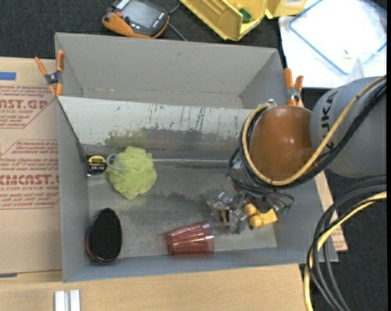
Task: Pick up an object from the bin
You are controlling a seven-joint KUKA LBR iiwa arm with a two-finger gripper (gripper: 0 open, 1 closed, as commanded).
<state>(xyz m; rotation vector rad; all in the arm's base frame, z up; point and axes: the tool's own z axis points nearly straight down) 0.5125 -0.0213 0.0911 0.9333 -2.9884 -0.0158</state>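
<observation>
Nearly at the red cup, grip unclear

Down by the near wall of the bin (pixel 169 70), somewhat right of its middle, a red see-through plastic cup (pixel 190 239) lies on its side. The gripper (pixel 229 214) hangs low just beside it, off the cup's right end and a little farther from the near wall. Whether the two touch cannot be told, nor whether the gripper stands wide or narrow. Well apart, toward the left wall, sits a pale green mesh puff (pixel 134 171) with a yellow-and-black tape measure (pixel 96 164) just beside it. A black oval thing (pixel 105 234) lies in the near left corner.
</observation>
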